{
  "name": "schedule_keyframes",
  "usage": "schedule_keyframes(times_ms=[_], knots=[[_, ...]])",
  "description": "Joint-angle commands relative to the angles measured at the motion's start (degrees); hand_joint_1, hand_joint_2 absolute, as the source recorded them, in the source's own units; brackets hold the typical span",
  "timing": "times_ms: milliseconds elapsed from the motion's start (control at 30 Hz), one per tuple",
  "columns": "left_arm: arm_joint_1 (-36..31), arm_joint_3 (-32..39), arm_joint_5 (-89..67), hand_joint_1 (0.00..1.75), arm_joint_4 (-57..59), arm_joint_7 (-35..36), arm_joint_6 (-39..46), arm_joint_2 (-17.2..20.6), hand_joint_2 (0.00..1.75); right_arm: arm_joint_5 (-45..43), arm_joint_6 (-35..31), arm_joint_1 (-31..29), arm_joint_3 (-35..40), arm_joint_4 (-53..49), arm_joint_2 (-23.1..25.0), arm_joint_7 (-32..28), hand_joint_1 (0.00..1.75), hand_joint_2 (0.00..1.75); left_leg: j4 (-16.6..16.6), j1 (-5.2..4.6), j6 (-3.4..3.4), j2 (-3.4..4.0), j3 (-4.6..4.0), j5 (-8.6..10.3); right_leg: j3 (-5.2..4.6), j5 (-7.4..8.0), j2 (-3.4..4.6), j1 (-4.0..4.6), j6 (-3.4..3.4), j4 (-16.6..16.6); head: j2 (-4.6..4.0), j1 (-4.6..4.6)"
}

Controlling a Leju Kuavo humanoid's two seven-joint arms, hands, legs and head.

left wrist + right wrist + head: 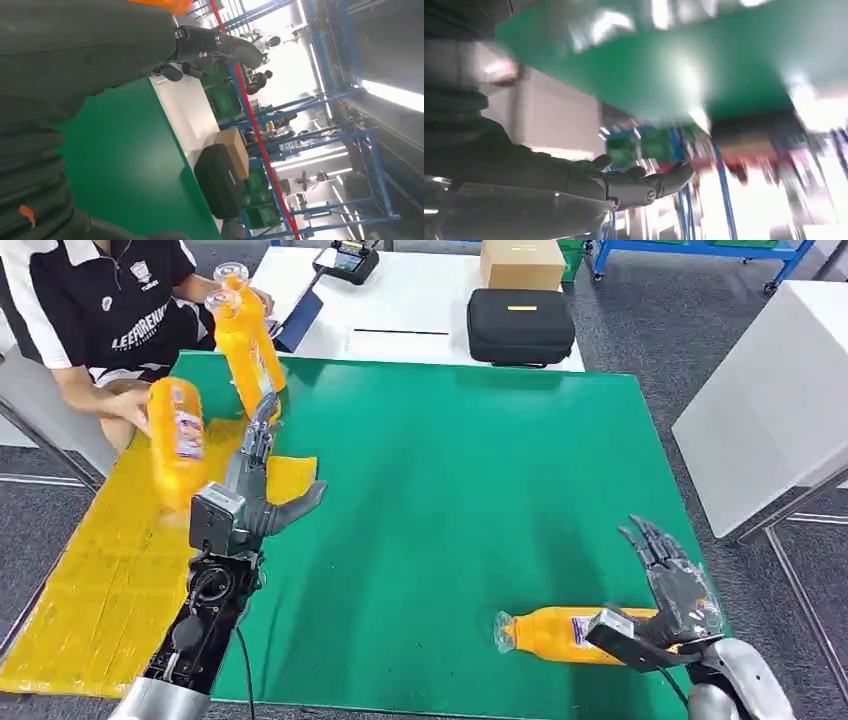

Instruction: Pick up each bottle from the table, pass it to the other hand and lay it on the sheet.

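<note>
Orange bottle at five o'clock beside my open right hand

Head view: an orange bottle [560, 633] with a clear neck lies on the green mat [480, 490], label unreadable; my right hand [672, 575] hovers just past it, fingers spread, empty. At ten o'clock my left hand [262, 475] is open over the yellow sheet [90, 580], near bottles a person [110, 300] holds. Left wrist view: black case [220, 180] on white table. Right wrist view: blurred, fingers [644, 182] apart
</note>
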Motion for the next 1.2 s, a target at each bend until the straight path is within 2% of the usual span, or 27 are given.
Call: schedule_keyframes(times_ms=[33, 100, 167, 233, 267, 300, 367, 400, 467, 567, 633, 733, 767, 933, 1033, 1067, 1200], knots=[[-1.94, 1.76, -0.3, 0.0, 4.09, 0.19, -0.03, -0.49, 1.75, -6.32, -3.66, 1.04, 1.27, -12.85, 7.9, -2.25, 0.0, 1.75, -0.04, 0.05, -0.11, 0.05, 0.17, -0.08, 0.15, -0.08, -0.02, 0.07, -0.12, -0.03, 0.0, -0.02], [-2.01, 1.71, 0.05, 0.0, 4.22, 0.19, 0.42, -0.4, 1.75, -10.67, -7.01, 0.82, 1.0, -13.74, 8.83, -6.09, 0.0, 1.75, -0.02, 0.1, -0.19, 0.11, 0.45, -0.24, 0.41, -0.23, -0.02, 0.13, -0.21, -0.01, 0.0, 0.0], [-2.1, 1.69, 0.34, 0.0, 4.23, 0.19, 0.65, -0.34, 1.75, -12.95, -7.33, 0.42, 3.04, -16.94, 9.68, -6.81, 0.0, 1.75, -0.03, 0.07, -0.14, 0.18, 0.26, -0.14, 0.19, -0.12, 0.09, 0.09, -0.16, 0.0, 0.0, -0.02], [-2.63, 1.65, 0.55, 0.0, 4.81, 0.19, 0.64, -0.3, 1.75, -12.83, -4.77, 0.91, 5.56, -18.64, 8.56, -5.31, 0.0, 1.75, -0.02, 0.06, -0.15, 0.18, 0.19, -0.15, 0.14, -0.13, 0.09, 0.08, -0.18, 0.02, 0.0, 0.0], [-3.0, 1.71, 0.75, 0.0, 5.21, 0.19, 0.52, -0.26, 1.75, -11.1, -1.24, 1.78, 7.49, -18.9, 7.18, -3.38, 0.0, 1.75, -0.03, 0.06, -0.11, 0.11, 0.06, -0.09, 0.04, -0.08, 0.06, 0.07, -0.14, 0.01, 0.0, -0.02], [-3.26, 1.68, 0.9, 0.0, 5.44, 0.19, 0.3, -0.15, 1.75, -10.41, -0.32, 2.52, 8.13, -19.12, 6.83, -2.97, 0.0, 1.75, 0.01, 0.08, -0.19, 0.18, 0.28, -0.21, 0.24, -0.18, 0.07, 0.11, -0.21, 0.04, 0.0, 0.0], [-3.39, 1.7, 0.97, 0.0, 5.55, 0.19, 0.26, -0.08, 1.75, -10.32, -0.43, 3.13, 8.19, -18.99, 6.86, -3.05, 0.0, 1.75, -0.02, 0.09, -0.14, 0.04, 0.13, -0.11, 0.14, -0.12, -0.03, 0.11, -0.17, -0.01, 0.0, -0.02], [-3.56, 1.65, 1.1, 0.0, 5.78, 0.19, 0.13, -0.04, 1.75, -8.97, 1.61, 3.84, 9.48, -18.58, 5.31, -3.42, 0.0, 1.75, -0.02, 0.1, -0.19, 0.07, 0.31, -0.19, 0.29, -0.2, -0.04, 0.12, -0.22, 0.0, 0.0, 0.0], [-3.97, 1.67, 1.45, 0.0, 6.34, 0.19, -0.08, 0.11, 1.75, -5.22, 8.5, 6.04, 11.5, -17.74, 2.05, -0.02, 0.0, 1.75, -0.03, 0.07, -0.12, 0.0, 0.1, -0.1, 0.11, -0.12, -0.06, 0.09, -0.16, -0.01, 0.0, -0.02], [-4.1, 1.65, 1.68, 0.0, 6.48, 0.19, -0.25, 0.27, 1.75, -4.65, 9.34, 7.58, 11.65, -17.22, 1.05, 0.05, 0.0, 1.75, 0.0, 0.12, -0.19, 0.02, 0.36, -0.24, 0.39, -0.25, -0.09, 0.15, -0.22, -0.03, 0.0, -0.02], [-4.51, 1.8, 1.94, 0.0, 7.27, 0.19, -0.52, 0.15, 1.75, -2.83, 13.44, 9.06, 12.35, -15.63, -1.6, 2.42, 0.0, 1.75, -0.05, 0.06, -0.11, -0.04, 0.1, -0.09, 0.13, -0.12, -0.09, 0.08, -0.14, -0.04, 0.0, 0.0], [-4.98, 1.86, 2.03, 0.0, 8.03, 0.19, -0.48, -0.02, 1.75, -1.76, 15.76, 10.17, 12.43, -14.24, -3.65, 4.38, 0.0, 1.75, -0.02, 0.1, -0.16, -0.05, 0.31, -0.23, 0.37, -0.23, -0.11, 0.12, -0.19, -0.04, 0.0, -0.04], [-5.11, 1.87, 2.06, 0.0, 8.21, 0.19, -0.46, -0.07, 1.75, -1.51, 16.23, 10.4, 12.49, -13.61, -4.31, 4.98, 0.0, 1.75, -0.03, 0.09, -0.11, -0.09, 0.1, -0.11, 0.17, -0.13, -0.13, 0.1, -0.14, -0.06, 0.0, 0.02], [-4.82, 2.23, 2.42, 0.0, 8.29, 0.19, -0.02, -0.04, 1.75, -0.14, 18.05, 9.5, 12.76, -10.22, -6.62, 7.86, 0.0, 1.75, -0.06, 0.07, -0.12, -0.06, 0.17, -0.13, 0.21, -0.14, -0.1, 0.09, -0.14, -0.08, 0.0, 0.0], [-4.74, 2.28, 2.5, 0.0, 8.25, 0.19, -0.04, 0.02, 1.75, -0.14, 18.16, 8.97, 12.79, -9.33, -6.85, 7.92, 0.0, 1.75, -0.04, 0.1, -0.22, 0.07, 0.53, -0.31, 0.56, -0.28, -0.05, 0.14, -0.24, -0.07, 0.0, -0.04], [-4.71, 2.48, 2.64, 0.0, 8.43, 0.19, 0.02, 0.0, 1.75, -0.05, 18.1, 7.98, 12.65, -7.77, -7.01, 8.67, 0.0, 1.75, -0.06, 0.09, -0.13, 0.0, 0.21, -0.15, 0.25, -0.13, -0.06, 0.12, -0.15, -0.1, 0.0, -0.02], [-4.69, 2.46, 2.74, 0.0, 8.39, 0.19, -0.01, 0.08, 1.75, -0.08, 18.21, 7.27, 12.72, -6.89, -7.25, 8.61, 0.0, 1.75, -0.07, 0.1, -0.15, 0.09, 0.27, -0.18, 0.29, -0.14, 0.03, 0.12, -0.16, -0.12, 0.0, 0.0]])
